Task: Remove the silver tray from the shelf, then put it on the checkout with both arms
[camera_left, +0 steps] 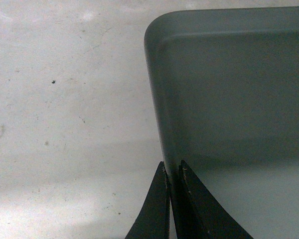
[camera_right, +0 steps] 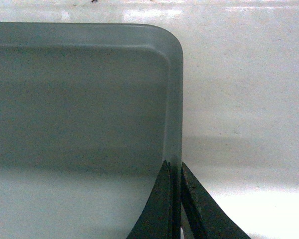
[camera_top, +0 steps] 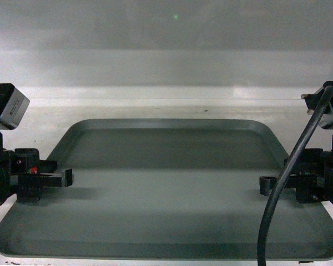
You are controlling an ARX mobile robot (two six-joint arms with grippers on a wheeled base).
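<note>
Silver tray (camera_top: 166, 183) lies flat on white shelf (camera_top: 155, 100), near edge at shelf front, far rounded corners toward shelf back. Left gripper (camera_left: 172, 174) pinched onto tray's left rim, one finger each side of rim. Right gripper (camera_right: 174, 172) clamped likewise on right rim. Thick black cable (camera_top: 291, 166) hangs across tray's right front corner

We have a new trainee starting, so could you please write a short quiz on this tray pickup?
1. True or false: both grippers pinch the tray's side rims.
2. Which gripper has the black cable passing in front of it in the head view? A) left B) right
3. Fill in: the tray lies on a white ____.

Key: 1 true, the left gripper and right gripper each clamp a rim; 2 B; 3 shelf.
</note>
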